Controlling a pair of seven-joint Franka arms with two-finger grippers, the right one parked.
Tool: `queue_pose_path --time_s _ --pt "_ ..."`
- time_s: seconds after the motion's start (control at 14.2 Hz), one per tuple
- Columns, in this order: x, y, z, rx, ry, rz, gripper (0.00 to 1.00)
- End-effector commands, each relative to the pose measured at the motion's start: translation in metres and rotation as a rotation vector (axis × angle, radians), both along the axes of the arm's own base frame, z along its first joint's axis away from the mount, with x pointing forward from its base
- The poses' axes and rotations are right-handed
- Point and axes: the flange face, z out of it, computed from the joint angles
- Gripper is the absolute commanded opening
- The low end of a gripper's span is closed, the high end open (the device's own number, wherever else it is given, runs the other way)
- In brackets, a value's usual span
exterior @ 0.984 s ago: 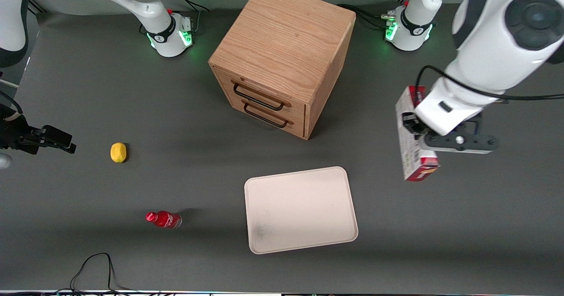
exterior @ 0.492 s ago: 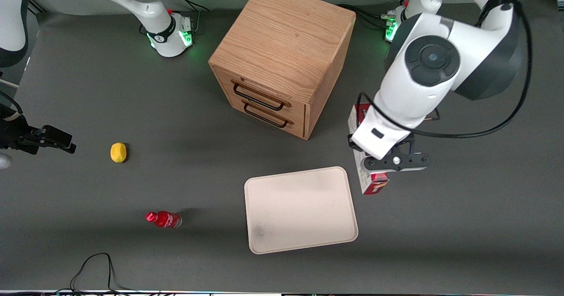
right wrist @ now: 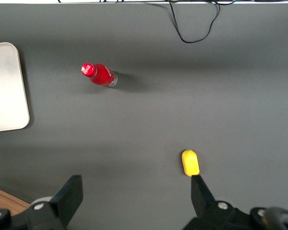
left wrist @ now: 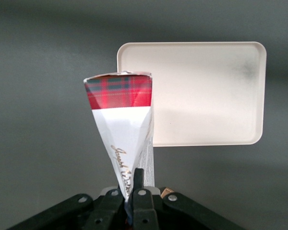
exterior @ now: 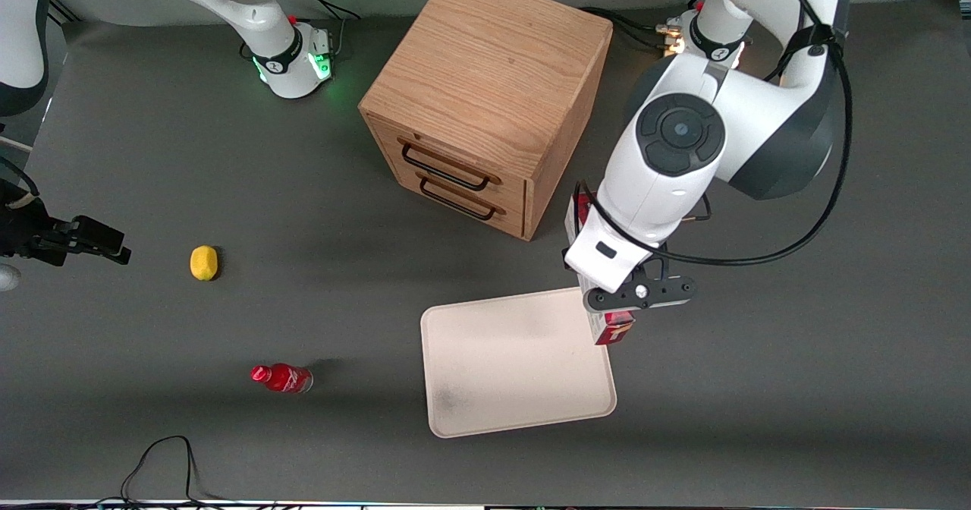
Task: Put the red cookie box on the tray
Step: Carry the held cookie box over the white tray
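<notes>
My left gripper is shut on the red cookie box and holds it in the air, long axis lying level. The box hangs over the edge of the pale tray, at the corner nearest the cabinet and the working arm's end. In the left wrist view the fingers of the gripper pinch the middle of the box. Its red tartan end points toward the front camera and its white face is turned up. The tray lies flat below, with a dark smudge near one corner.
A wooden two-drawer cabinet stands farther from the front camera than the tray. A small red bottle and a yellow lemon lie toward the parked arm's end. A black cable loops at the table's near edge.
The left arm has carried the cookie box sideways from the working arm's end of the table to the tray's edge. The grip has not changed.
</notes>
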Motion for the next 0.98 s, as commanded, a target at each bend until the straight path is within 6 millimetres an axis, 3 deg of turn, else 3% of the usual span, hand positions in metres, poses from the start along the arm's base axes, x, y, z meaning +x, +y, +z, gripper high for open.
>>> queue_pose_path --time_s 0.0,0.21,0.91 --pt "0.013 0.0 -0.01 -0.005 -0.014 0.029 0.0" --pt "0.022 -0.001 -0.036 0.0 -0.005 0.032 0.0" --pt "0.042 0.003 -0.153 0.023 0.037 0.032 0.0"
